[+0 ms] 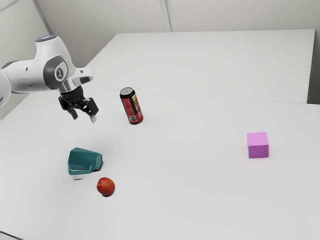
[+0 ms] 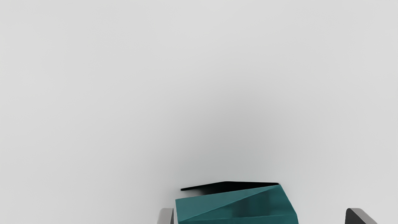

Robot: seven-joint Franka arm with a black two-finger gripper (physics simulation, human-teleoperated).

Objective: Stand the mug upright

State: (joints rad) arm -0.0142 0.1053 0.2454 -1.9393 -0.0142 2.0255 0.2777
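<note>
Teal faceted mug (image 1: 86, 160) lies tipped over at the exterior view's near left; above it, the black gripper (image 1: 84, 117) hangs empty, fingers wide apart.

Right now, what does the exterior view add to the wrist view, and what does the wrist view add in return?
Exterior view adds: the red and black can, the orange-red round fruit, the pink-purple cube and the white arm.
Wrist view adds: the faceted side of the teal mug from close, with a black shadow along its edge.
Both share: the mug lying on its side, the open hand and the white table.
</note>
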